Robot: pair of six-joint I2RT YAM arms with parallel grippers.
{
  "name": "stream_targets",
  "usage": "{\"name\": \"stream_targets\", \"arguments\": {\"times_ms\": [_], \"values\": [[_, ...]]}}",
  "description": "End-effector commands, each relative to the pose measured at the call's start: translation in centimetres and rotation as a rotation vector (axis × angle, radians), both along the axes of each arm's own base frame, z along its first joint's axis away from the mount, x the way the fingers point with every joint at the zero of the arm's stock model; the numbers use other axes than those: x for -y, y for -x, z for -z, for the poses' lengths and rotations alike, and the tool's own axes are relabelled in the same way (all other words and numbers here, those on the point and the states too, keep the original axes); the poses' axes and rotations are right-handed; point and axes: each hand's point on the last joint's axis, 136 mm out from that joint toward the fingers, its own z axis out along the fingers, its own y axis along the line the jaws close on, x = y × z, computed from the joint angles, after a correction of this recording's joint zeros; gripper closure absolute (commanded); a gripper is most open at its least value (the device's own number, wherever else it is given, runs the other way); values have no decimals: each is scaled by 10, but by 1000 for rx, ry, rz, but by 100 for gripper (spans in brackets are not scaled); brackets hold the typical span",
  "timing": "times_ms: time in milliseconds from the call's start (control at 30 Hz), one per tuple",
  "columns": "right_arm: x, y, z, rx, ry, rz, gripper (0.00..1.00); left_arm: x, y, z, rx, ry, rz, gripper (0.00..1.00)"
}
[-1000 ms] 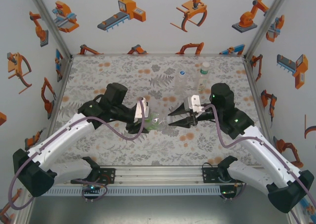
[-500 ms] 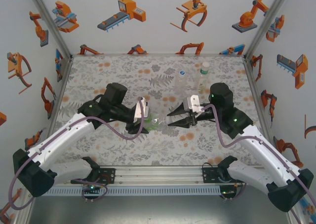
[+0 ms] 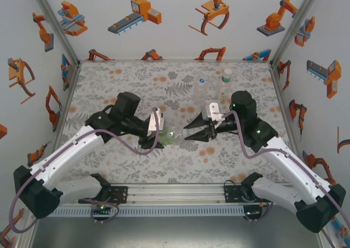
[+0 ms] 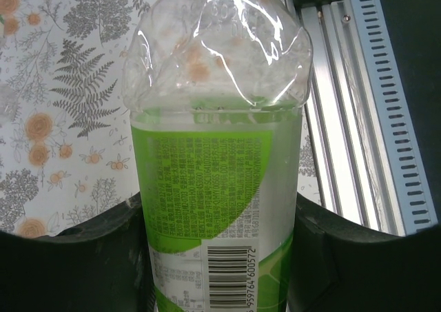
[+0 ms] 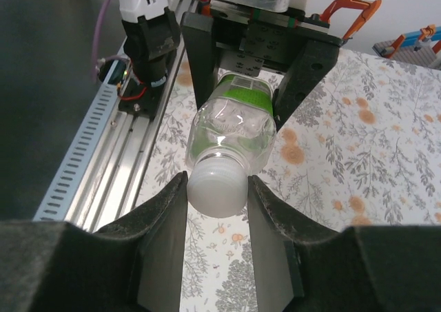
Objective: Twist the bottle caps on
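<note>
While left jaws clamp crinkled bottle (image 4: 213, 153) | right jaws pinch smooth, seemingly white cap (image 5: 217, 184)

Light is bright, even and diffuse, coming from above; shadows on the table (image 3: 109, 78) are faint and soft-edged. The top view is sharp, slightly bent at its edges. In the left wrist view white glare streaks the shoulder of the bottle (image 4: 217, 153); its label print is crisp. In the right wrist view the cap (image 5: 217, 182) is nearly blown out, and the near fingers (image 5: 155, 250) look dark and soft.
</note>
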Motion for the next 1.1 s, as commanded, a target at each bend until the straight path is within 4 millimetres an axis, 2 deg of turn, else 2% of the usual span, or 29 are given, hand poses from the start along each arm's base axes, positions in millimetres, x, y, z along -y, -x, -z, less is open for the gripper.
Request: {"name": "stream_targets", "arguments": {"times_ms": [0, 133, 333, 467, 567, 667, 867, 967, 1067], "values": [[-8, -8, -7, -75, -45, 48, 100, 8, 6, -27, 65, 106, 53, 100], [-10, -26, -10, -240, -88, 152, 100, 7, -1, -27, 96, 109, 13, 100], [-11, -55, -12, -626, -168, 299, 100, 5, -19, -24, 147, 88, -88, 100], [-5, -79, 1, -944, -215, 444, 100, 4, -33, -22, 175, 71, -157, 100], [1, -92, 23, -1166, -194, 568, 100, 4, -39, -22, 188, 75, -187, 100], [4, -93, 39, -1334, -146, 632, 100, 4, -42, -21, 188, 72, -203, 100], [-3, -82, 58, -1577, -45, 613, 95, 6, -45, -19, 175, 66, -211, 100], [-1, -80, 67, -1622, 11, 654, 93, 6, -47, -18, 176, 59, -221, 100], [0, -81, 67, -1616, 12, 670, 92, 6, -48, -17, 175, 55, -228, 100]]}}
